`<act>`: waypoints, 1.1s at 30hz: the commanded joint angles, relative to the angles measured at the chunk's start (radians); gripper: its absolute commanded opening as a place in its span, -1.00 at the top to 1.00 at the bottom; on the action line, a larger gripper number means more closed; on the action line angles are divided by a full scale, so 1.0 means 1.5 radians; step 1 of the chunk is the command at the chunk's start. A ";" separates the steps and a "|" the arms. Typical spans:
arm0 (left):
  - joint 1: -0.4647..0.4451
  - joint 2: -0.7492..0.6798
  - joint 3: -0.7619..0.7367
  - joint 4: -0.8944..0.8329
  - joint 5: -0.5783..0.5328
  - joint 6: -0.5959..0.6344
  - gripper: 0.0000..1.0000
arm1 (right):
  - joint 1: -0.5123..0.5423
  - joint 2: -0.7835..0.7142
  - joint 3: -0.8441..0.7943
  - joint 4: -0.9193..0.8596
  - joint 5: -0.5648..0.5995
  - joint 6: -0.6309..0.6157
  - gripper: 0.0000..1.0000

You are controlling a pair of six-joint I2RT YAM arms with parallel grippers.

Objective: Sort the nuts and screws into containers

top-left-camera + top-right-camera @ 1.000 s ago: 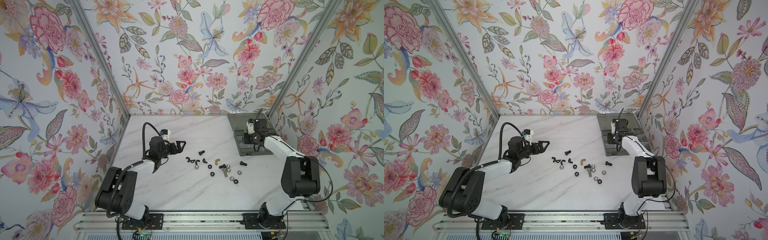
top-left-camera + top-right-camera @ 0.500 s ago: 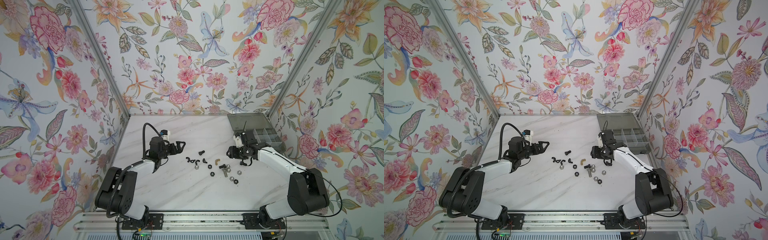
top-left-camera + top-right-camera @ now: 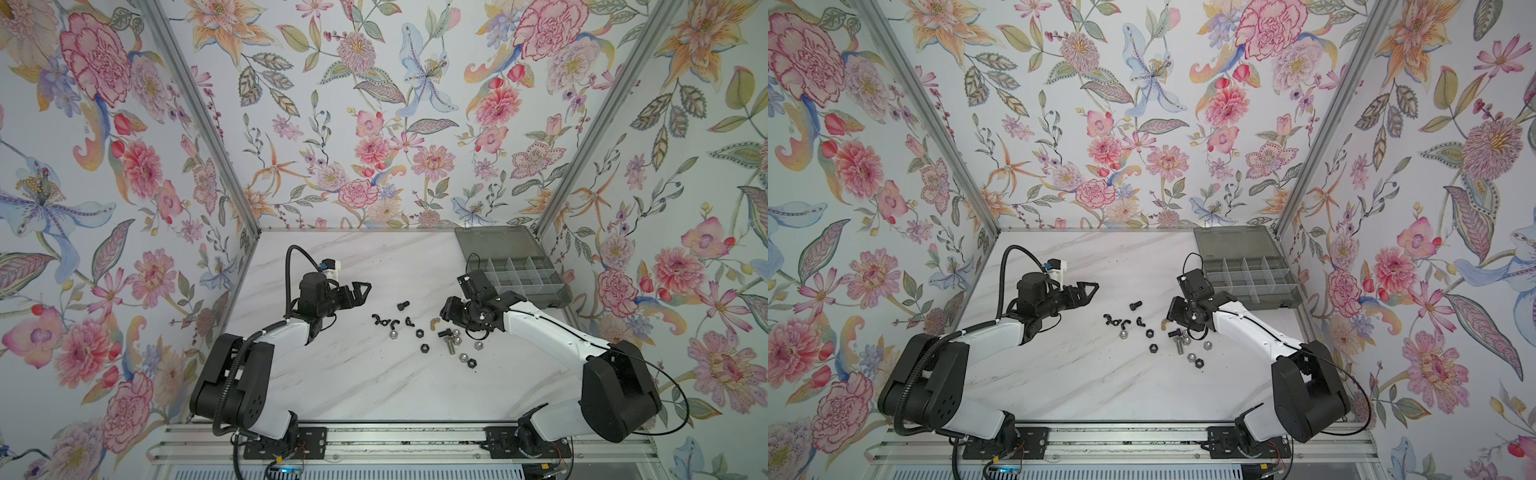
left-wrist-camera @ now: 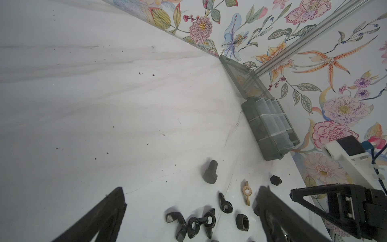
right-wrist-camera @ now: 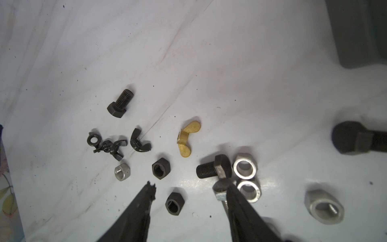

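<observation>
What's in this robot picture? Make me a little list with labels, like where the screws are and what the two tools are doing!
Table: white marble table
Pile: screws and nuts loose mid-table
Gold one: a single brass wing nut in the pile
Box: grey organiser box, lid open, far right corner
Left tool: open, empty, left of the pile
Right tool: open, empty, over the pile

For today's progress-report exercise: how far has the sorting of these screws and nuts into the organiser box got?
Done: nothing confirmable; the organiser box stands open, its cells looking empty from above. In hand: nothing; the right gripper hovers open over the loose screws and nuts, the left gripper open too. Left: all of those.
</observation>
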 commanded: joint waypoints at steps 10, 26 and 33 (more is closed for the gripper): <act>-0.007 0.006 0.017 -0.001 0.009 0.006 -0.99 | 0.032 0.112 0.080 -0.004 0.049 0.165 -0.16; -0.007 0.006 0.016 0.000 0.013 0.005 -0.99 | 0.048 0.234 0.144 -0.004 0.019 0.197 -0.12; -0.007 0.006 0.015 0.000 0.014 0.006 -0.99 | 0.049 0.251 0.149 -0.004 0.015 0.201 -0.09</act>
